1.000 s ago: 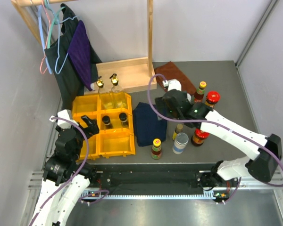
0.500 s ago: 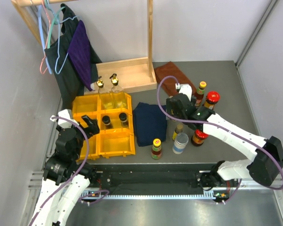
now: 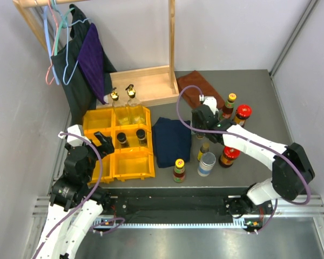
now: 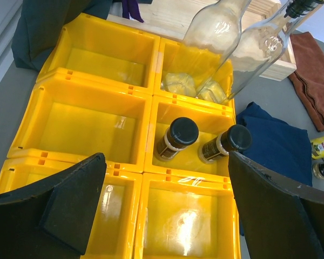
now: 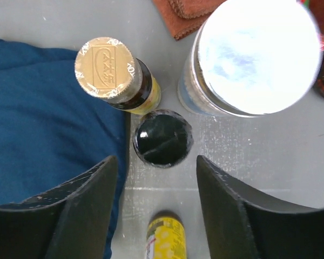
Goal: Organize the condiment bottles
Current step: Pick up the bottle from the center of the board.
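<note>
A black-capped bottle (image 5: 163,138) stands on the table (image 5: 270,162) beside the blue cloth (image 5: 43,118). The right gripper (image 5: 156,162) is partly spread astride its cap, seemingly not touching. In the yellow bins (image 4: 151,70), one compartment holds two dark bottles (image 4: 182,132) and the next holds two clear bottles (image 4: 210,43). The left gripper (image 4: 166,159) gapes wide above.

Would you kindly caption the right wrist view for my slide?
Right hand open above a black-capped bottle, beside a gold-capped bottle and white-lidded jar.

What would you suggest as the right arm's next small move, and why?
Probably close the right jaws on the black-capped bottle: in the wrist view its cap sits roughly centred between them, untouched, with a gap on each side. The gold-capped bottle stands close by, so I would close gently.
</note>
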You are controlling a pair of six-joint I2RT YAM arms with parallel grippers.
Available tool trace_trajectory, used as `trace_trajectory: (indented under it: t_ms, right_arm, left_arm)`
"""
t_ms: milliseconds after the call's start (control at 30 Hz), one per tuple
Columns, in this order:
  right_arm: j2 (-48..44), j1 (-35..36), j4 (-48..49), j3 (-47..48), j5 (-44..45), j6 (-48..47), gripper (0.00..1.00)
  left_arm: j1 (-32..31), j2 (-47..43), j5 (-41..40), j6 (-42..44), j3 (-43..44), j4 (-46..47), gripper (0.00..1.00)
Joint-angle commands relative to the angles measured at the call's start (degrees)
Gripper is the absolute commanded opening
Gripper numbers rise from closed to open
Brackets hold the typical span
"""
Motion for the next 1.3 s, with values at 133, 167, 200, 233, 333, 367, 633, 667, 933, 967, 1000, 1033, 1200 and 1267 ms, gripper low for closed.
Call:
trace_trajectory:
  t_ms: [133, 167, 200, 233, 333, 367, 633, 667, 933, 967, 1000, 1033, 1200, 1267]
  right_arm:
    - [3.5, -0.5, 3.2, 1.3, 2.9, 1.9, 0.57]
    - [4.0, -0.5, 3.2, 1.5, 3.0, 1.9, 0.57]
    - [4.2, -0.4, 3.3, 1.6, 3.1, 1.9, 0.57]
    - [4.9, -0.5, 3.5, 1.8, 3.6, 1.9, 0.57]
    - [5.7, -0.4, 4.2, 2.3, 4.7, 2.0, 0.56]
    - [6.1, -0.5, 4.2, 2.6, 4.9, 2.1, 0.56]
    - [6.4, -0.5, 5.9, 2.8, 6.8, 3.0, 0.53]
    - [6.5, -0.5, 6.1, 2.8, 6.9, 3.0, 0.53]
    - [6.5, -0.6, 6.3, 3.5, 8.0, 3.4, 0.48]
    - [6.5, -0.5, 6.1, 3.5, 8.0, 3.5, 0.45]
    - [6.4, -0.5, 5.9, 3.6, 8.2, 3.8, 0.39]
    - [6.3, -0.6, 5.7, 3.5, 8.5, 4.0, 0.35]
    - [4.6, -0.6, 5.1, 2.7, 8.8, 4.3, 0.05]
    - [3.3, -0.6, 4.9, 2.1, 8.7, 4.3, 0.00]
  left_arm:
    - [0.2, 0.6, 0.2, 0.8, -0.3, 2.3, 0.99]
    - [0.2, 0.6, 0.2, 0.8, -0.3, 2.3, 0.99]
    - [0.2, 0.7, 0.2, 0.8, -0.3, 2.2, 0.99]
    - [0.2, 0.6, 0.2, 0.8, -0.3, 2.2, 0.99]
    - [0.2, 0.6, 0.2, 0.8, -0.3, 2.3, 0.99]
    - [0.2, 0.6, 0.2, 0.8, -0.3, 2.3, 0.99]
    - [0.2, 0.6, 0.1, 0.8, -0.3, 2.1, 0.99]
    - [0.2, 0.5, 0.1, 0.8, -0.3, 2.2, 0.99]
    - [0.2, 0.4, 0.0, 0.8, -0.3, 2.2, 0.99]
    - [0.2, 0.4, 0.0, 0.8, -0.3, 2.1, 0.99]
    - [0.2, 0.5, 0.0, 0.8, -0.3, 2.1, 0.99]
    - [0.3, 0.4, 0.0, 0.8, -0.3, 2.2, 0.99]
    - [0.2, 0.3, 0.0, 0.8, -0.3, 2.2, 0.99]
    - [0.2, 0.2, 0.0, 0.8, -0.3, 2.2, 0.99]
